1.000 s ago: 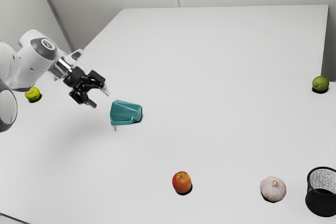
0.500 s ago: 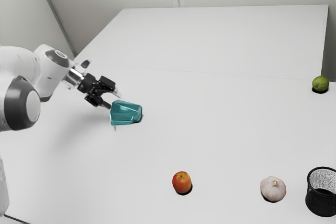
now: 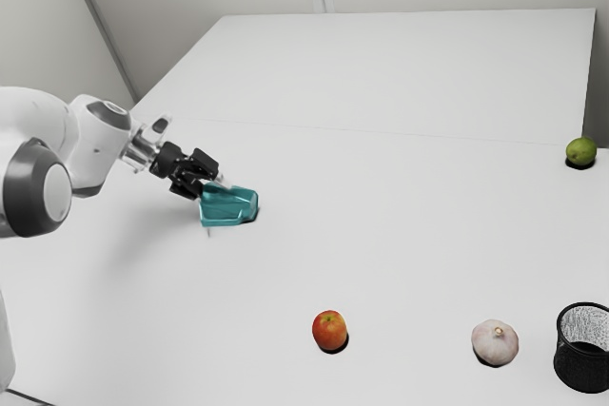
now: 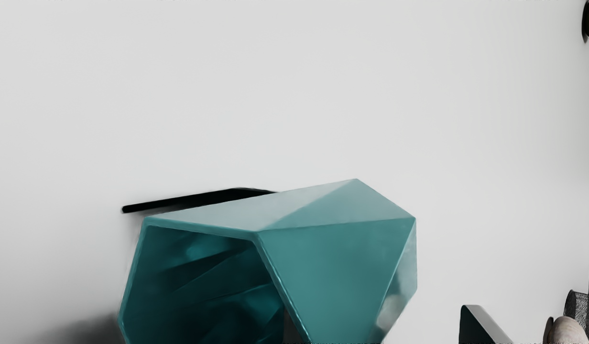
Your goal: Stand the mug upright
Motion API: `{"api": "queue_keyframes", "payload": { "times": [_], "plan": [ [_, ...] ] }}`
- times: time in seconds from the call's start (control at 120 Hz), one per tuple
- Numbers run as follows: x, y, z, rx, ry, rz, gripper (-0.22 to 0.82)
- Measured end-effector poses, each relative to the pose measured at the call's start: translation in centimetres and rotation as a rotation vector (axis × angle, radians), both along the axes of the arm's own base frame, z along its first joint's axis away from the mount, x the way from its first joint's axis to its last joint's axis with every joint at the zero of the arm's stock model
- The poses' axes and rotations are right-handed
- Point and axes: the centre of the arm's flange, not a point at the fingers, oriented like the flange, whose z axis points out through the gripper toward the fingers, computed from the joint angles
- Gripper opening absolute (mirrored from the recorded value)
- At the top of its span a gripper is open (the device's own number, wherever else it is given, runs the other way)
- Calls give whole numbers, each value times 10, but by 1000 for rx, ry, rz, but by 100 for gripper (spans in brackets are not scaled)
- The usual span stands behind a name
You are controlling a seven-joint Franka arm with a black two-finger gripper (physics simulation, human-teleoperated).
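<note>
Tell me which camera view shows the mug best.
The wrist view: it shows the mug close up, with its open mouth and faceted side, though part is cut off. The exterior view shows it smaller, lying on its side, the pincer overlapping one end.

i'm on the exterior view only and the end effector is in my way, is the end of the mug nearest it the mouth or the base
Observer: The mouth: the wrist view shows the teal mug with its hollow inside at that end.
Operator: ok, and is the rim round
Observer: No, the rim is angular, with straight edges meeting at corners.
Operator: are both fingers against it
Observer: No, one fingertip of the end effector stands off from the mug, with bare table between them.
</note>
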Motion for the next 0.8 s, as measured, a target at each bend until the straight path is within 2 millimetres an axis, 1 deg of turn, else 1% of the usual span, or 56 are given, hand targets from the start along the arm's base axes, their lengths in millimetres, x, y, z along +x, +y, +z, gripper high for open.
{"api": "queue_keyframes", "payload": {
  "times": [0.15,0.317,0.425,0.508,0.6,0.8],
  "plan": [
    [1,-7,6,-10,-11,-16,16],
    [4,-18,10,-20,-19,-36,8],
    [6,-23,12,-23,-23,-43,-3],
    [6,-23,17,-23,-30,-45,-9],
    [6,-23,22,-20,-37,-46,-13],
    [7,-24,25,-15,-38,-46,-16]
  ]
}}
